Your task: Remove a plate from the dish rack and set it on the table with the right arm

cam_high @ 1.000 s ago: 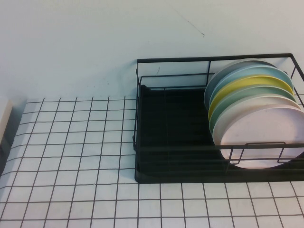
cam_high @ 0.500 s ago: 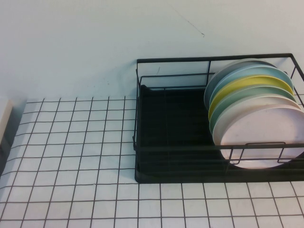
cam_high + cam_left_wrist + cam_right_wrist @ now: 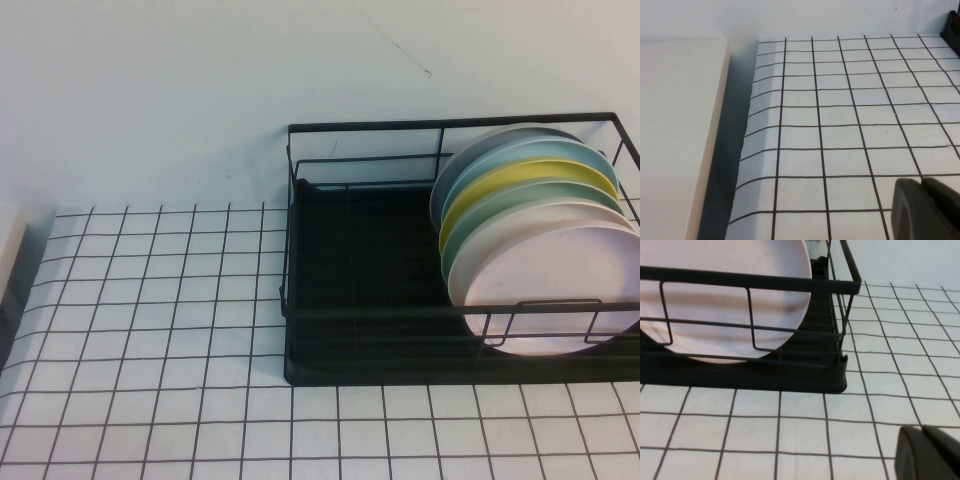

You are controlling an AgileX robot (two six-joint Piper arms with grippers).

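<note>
Right pincer (image 3: 929,452) before racked plate (image 3: 725,295)

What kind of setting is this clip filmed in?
Likely a staged kitchen tabletop for robot trials: a black dish rack of upright plates, pink plate frontmost, on a grid-cloth table by a bare wall.

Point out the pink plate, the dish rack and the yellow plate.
pink plate (image 3: 545,285), high view, on its flat face.
dish rack (image 3: 360,260), high view, on its black tray floor.
yellow plate (image 3: 530,180), high view, on its upper rim.
</note>
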